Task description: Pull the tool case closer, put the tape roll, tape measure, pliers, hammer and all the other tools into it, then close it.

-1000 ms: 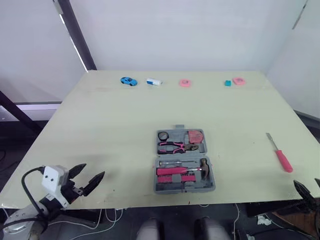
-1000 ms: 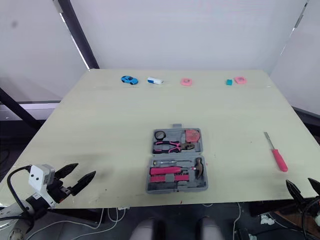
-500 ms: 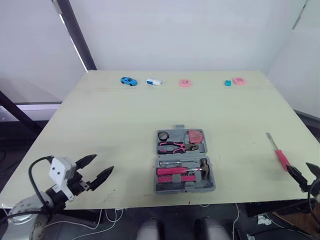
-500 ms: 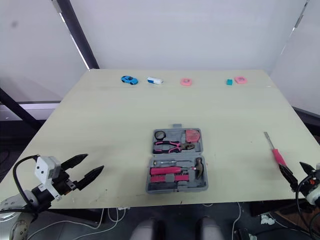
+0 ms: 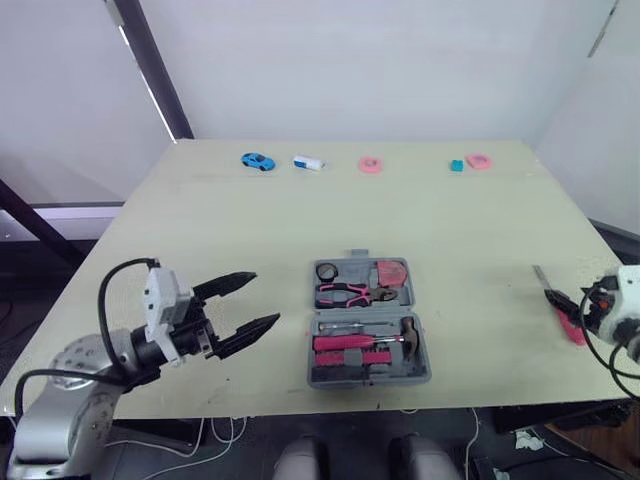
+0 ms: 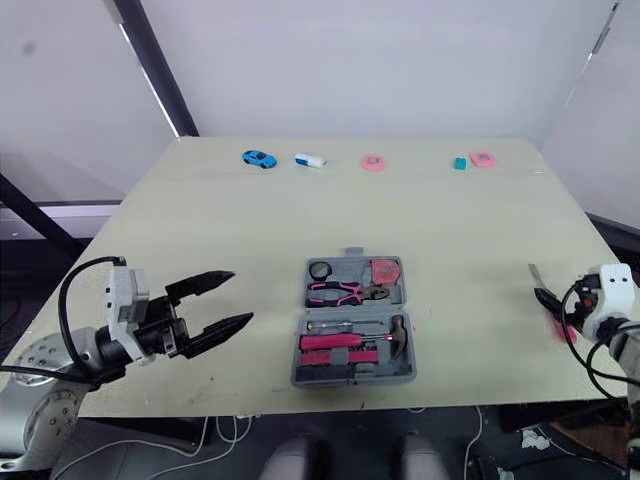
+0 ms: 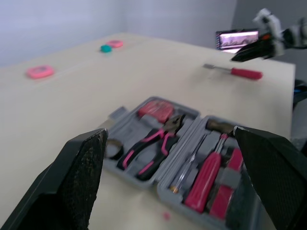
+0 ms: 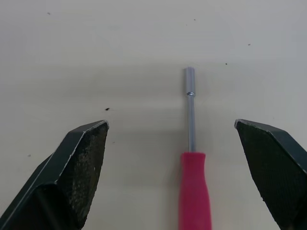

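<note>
The left claw (image 5: 265,297) is hovering well above the table (image 5: 230,230) with its two fingers spread wide and gripping nothing. It is pointing at the tool case (image 5: 368,381), which is lying open and flat just ahead of the fingertips, near the table's front edge. Inside the case, the half nearer to this claw's wrist camera is holding a hammer (image 5: 408,330) and a pink-handled tool (image 5: 345,343). The farther half is carrying the pliers (image 5: 350,294), a small black tape roll (image 5: 325,270) and a reddish tape measure (image 5: 392,273).

The right claw (image 8: 171,123) is also gaping wide and holding nothing. It is sitting over a red-handled screwdriver (image 8: 194,191), which is lying on the table well apart from the case. The handle and metal shaft are running between the two fingers, touching neither, with the shaft's tip pointing away from the claw.

Far beyond both claws, along the table's back edge, a blue toy car (image 5: 257,161), a small white object (image 5: 308,163), two pink items (image 5: 370,166) (image 5: 478,161) and a teal block (image 5: 455,166) are sitting in a row.
</note>
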Robot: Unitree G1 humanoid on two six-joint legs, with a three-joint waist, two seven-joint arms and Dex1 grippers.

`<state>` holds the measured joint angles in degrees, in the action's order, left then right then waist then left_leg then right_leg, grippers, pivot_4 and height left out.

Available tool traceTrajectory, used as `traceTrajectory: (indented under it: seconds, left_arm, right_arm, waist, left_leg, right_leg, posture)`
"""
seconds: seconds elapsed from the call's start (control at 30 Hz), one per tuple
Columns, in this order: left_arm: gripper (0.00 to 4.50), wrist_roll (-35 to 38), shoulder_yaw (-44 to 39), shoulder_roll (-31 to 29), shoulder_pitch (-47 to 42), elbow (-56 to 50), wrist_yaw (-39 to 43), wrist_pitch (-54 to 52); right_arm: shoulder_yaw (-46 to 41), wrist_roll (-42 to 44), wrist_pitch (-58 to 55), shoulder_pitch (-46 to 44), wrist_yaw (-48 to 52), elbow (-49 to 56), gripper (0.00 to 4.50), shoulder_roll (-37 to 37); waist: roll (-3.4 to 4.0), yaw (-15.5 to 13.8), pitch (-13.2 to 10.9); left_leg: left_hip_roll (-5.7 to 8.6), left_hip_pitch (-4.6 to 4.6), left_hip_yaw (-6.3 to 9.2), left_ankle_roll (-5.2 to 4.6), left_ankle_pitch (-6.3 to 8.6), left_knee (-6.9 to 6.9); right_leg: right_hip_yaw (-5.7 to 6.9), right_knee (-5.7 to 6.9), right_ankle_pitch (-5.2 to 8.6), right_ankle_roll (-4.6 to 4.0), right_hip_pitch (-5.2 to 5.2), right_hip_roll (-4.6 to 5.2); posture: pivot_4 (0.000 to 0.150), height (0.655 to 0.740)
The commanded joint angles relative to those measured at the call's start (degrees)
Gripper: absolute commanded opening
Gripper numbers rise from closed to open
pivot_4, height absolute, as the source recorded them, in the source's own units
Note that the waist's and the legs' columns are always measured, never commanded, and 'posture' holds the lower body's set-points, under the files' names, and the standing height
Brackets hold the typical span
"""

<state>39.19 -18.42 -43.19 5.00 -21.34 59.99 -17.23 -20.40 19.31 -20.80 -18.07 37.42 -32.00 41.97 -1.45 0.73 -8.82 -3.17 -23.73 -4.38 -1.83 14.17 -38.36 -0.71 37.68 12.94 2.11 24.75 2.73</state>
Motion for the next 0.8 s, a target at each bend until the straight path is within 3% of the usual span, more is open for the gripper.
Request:
traceTrajectory:
  seconds: [0.03, 0.27, 0.53, 0.63, 0.67, 0.8]
  left_arm:
    - [4.5, 1.97, 1.8, -2.01, -3.21, -4.01, 1.89, -1.62]
    - [4.5, 6.55, 5.05, -3.92, -10.64, -5.27, 4.68, -6.65]
    - [4.5, 8.47, 7.37, -5.44, -16.8, -4.73, 7.68, -10.13]
    - [4.5, 8.38, 8.12, -5.08, -17.91, -4.8, 7.89, -10.37]
    - [4.5, 8.35, 8.25, -5.01, -18.08, -4.88, 8.0, -10.45]
    - [4.5, 8.31, 8.63, -4.65, -18.43, -4.96, 8.31, -10.61]
  right_arm:
    - [1.91, -2.99, -0.66, -4.88, -1.13, -6.26, 4.42, 1.79]
    - [5.84, -6.84, 0.84, -11.17, 0.29, -16.74, 4.42, 2.12]
    - [5.7, -6.72, -1.41, -14.1, 1.44, -21.38, 4.42, 1.27]
    - [6.75, -7.51, -1.22, -13.65, 1.89, -21.0, 3.61, 1.0]
    - [6.73, -7.42, -1.9, -13.55, 1.9, -20.82, 2.91, 0.87]
    - [7.21, -8.04, -1.54, -12.41, 1.67, -19.56, 1.34, 0.56]
  waist:
    - [0.0, 0.03, 0.0]
    - [0.0, 0.11, -0.01]
    - [0.0, 0.27, -0.01]
    - [-0.01, 0.22, -0.01]
    - [-0.01, 0.22, -0.01]
    - [-0.01, 0.26, -0.01]
  left_leg:
    - [0.0, 0.0, -0.02, 0.0, 0.0, 0.0]
    - [0.02, 0.01, -0.07, 0.0, -0.01, -0.06]
    - [0.02, 0.03, -0.07, 0.0, -0.01, -0.05]
    - [0.02, 0.02, -0.05, 0.0, -0.01, -0.06]
    - [0.02, 0.03, -0.05, 0.0, -0.01, -0.06]
    - [0.02, 0.02, -0.05, 0.0, -0.01, -0.06]
  right_leg:
    - [-0.01, 0.01, 0.0, 0.0, 0.0, -0.01]
    - [-0.07, 0.03, -0.02, 0.03, -0.02, -0.01]
    - [-0.11, 0.03, -0.12, 0.21, -0.02, -0.05]
    - [-0.1, 0.03, -0.12, 0.21, -0.02, -0.06]
    - [-0.1, 0.03, -0.12, 0.21, -0.03, -0.06]
    - [-0.1, 0.02, -0.12, 0.22, -0.03, -0.06]
  posture:
    - [0.15, 0.7395]
    - [0.15, 0.7395]
    - [0.15, 0.7395]
    - [0.15, 0.7395]
    - [0.15, 0.7395]
    - [0.15, 0.7395]
